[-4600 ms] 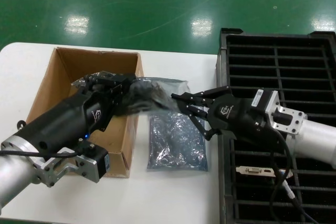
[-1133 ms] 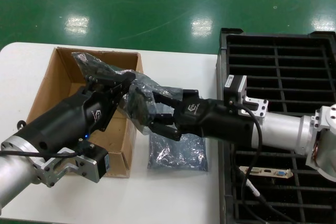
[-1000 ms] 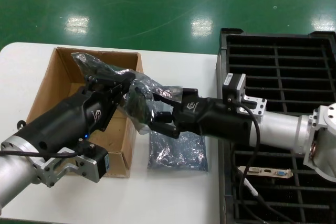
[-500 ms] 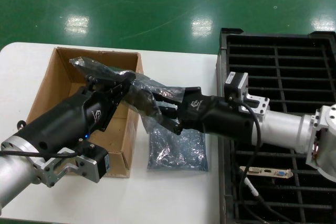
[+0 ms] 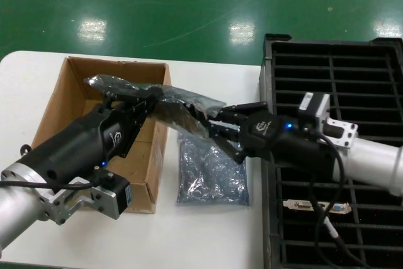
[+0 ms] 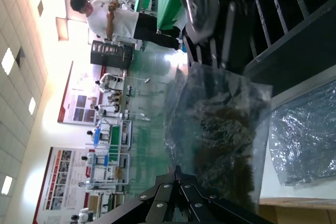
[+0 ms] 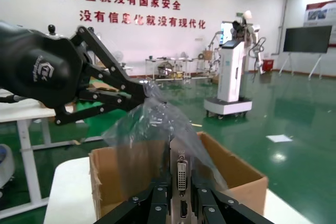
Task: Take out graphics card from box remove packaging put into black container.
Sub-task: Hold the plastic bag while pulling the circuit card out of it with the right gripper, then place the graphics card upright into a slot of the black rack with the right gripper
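**Pull the card out of the bag, straight and slow**

Head view: your left gripper (image 5: 140, 100) pinches the crinkled grey-blue anti-static bag (image 5: 179, 102) over the brown cardboard box (image 5: 75, 102); your right gripper (image 5: 217, 129) is clamped at the bag's open end, beside the box. Keep the pull in line with the bag. The ribbed black plastic container (image 5: 334, 80) waits beyond the right arm; an empty bag (image 5: 211, 171) lies on the white table (image 5: 208, 237). Left wrist view: the bag hangs loose, a factory hall behind. Right wrist view: the fingers (image 7: 157, 195) grip the dark graphics card (image 7: 181, 174) by its silver bracket.
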`<state>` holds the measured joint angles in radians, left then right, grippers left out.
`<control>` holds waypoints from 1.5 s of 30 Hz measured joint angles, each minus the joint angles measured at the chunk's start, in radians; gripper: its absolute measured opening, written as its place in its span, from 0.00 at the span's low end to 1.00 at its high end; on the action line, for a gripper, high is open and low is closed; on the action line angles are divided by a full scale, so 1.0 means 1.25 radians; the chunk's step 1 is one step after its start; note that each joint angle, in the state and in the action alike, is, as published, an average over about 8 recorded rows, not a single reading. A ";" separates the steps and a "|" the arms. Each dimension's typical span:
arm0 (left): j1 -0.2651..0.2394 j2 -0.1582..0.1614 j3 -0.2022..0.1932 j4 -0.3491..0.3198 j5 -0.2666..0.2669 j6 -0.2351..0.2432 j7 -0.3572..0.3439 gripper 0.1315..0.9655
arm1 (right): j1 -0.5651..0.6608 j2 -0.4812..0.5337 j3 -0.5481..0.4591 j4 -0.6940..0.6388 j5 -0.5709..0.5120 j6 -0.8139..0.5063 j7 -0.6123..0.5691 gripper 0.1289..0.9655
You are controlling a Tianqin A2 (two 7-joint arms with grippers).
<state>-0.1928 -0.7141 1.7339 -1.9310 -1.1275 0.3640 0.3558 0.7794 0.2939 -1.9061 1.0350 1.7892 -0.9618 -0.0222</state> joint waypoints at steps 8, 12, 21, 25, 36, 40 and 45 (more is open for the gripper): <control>0.000 0.000 0.000 0.000 0.000 0.000 0.000 0.01 | -0.055 0.051 0.015 0.104 0.013 0.015 -0.007 0.07; 0.000 0.000 0.000 0.000 0.000 0.000 0.000 0.01 | -0.079 0.082 0.024 0.149 0.023 0.014 -0.009 0.07; 0.000 0.000 0.000 0.000 0.000 0.000 0.000 0.01 | -0.187 0.218 0.078 0.320 0.044 0.036 0.064 0.07; 0.000 0.000 0.000 0.000 0.000 0.000 0.000 0.01 | -0.268 0.288 0.141 0.404 0.071 0.057 0.099 0.07; 0.000 0.000 0.000 0.000 0.000 0.000 0.000 0.01 | -0.535 0.387 0.396 0.571 0.152 0.110 0.108 0.07; 0.000 0.000 0.000 0.000 0.000 0.000 0.000 0.01 | -0.571 0.390 0.430 0.584 0.161 0.120 0.102 0.07; 0.000 0.000 0.000 0.000 0.000 0.000 0.000 0.01 | -0.575 0.390 0.435 0.585 0.162 0.121 0.101 0.07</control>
<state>-0.1928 -0.7141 1.7339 -1.9310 -1.1275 0.3640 0.3558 0.0602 0.7813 -1.3628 1.7667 1.9914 -0.8102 0.1038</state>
